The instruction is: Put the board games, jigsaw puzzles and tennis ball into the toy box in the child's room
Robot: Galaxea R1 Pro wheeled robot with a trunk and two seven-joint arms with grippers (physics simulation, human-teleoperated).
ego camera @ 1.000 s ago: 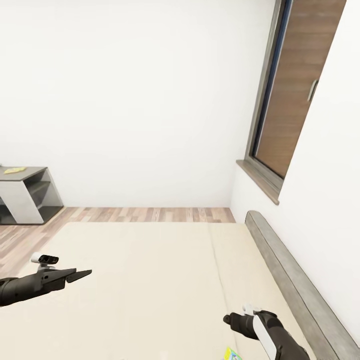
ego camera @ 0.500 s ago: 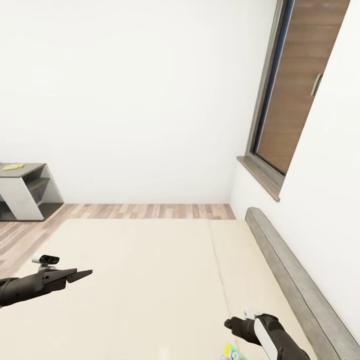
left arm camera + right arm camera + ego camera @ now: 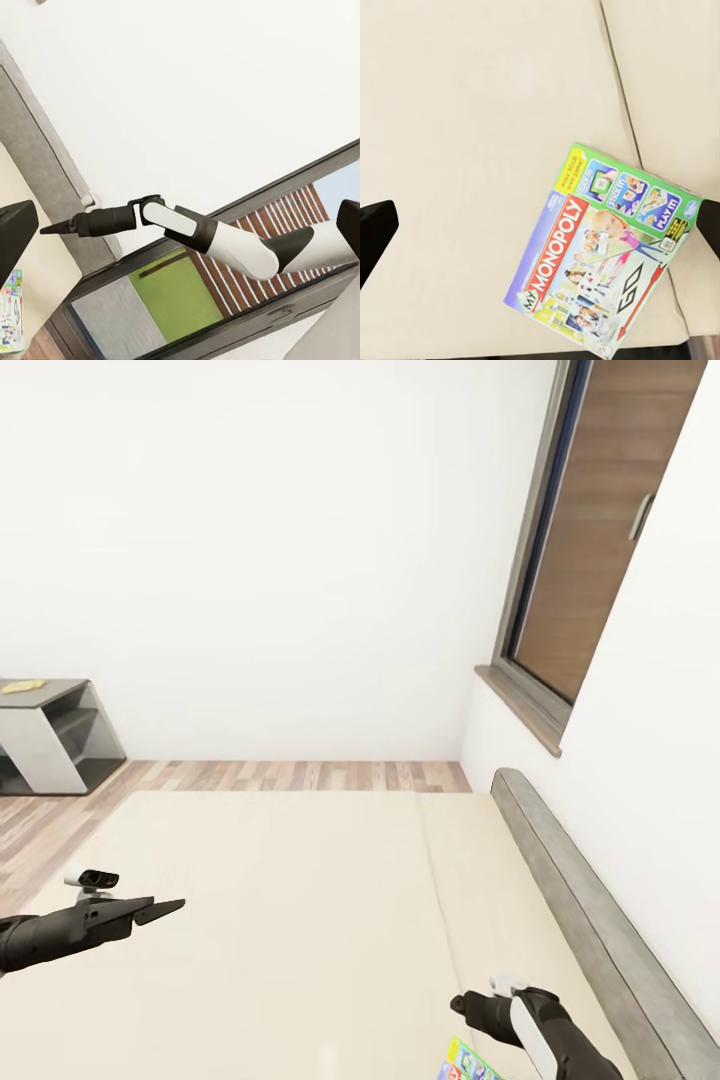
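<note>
A blue-green board game [image 3: 600,277] with a red Monopoly banner lies flat on the bed's cream mattress [image 3: 300,920], close to the seam. Its corner [image 3: 468,1066] peeks in at the head view's lower edge, and it appears again in the left wrist view [image 3: 10,313]. My right gripper [image 3: 544,225] hovers open above it, fingers wide apart, the box between and below them. That right gripper [image 3: 460,1002] sits near the grey headboard [image 3: 580,920]. My left gripper [image 3: 165,907] hangs open and empty over the mattress's left part. The toy box and tennis ball are out of view.
The dark grey end of the table [image 3: 45,745] stands at the far left on the wood-plank floor [image 3: 300,775], with a small yellow flat thing [image 3: 22,686] on top. A grey-framed window [image 3: 590,550] is in the right wall above the headboard.
The whole view has shifted, so the camera moved. More of the board game's corner shows at the bottom edge. Both arms hold nearly the same pose.
</note>
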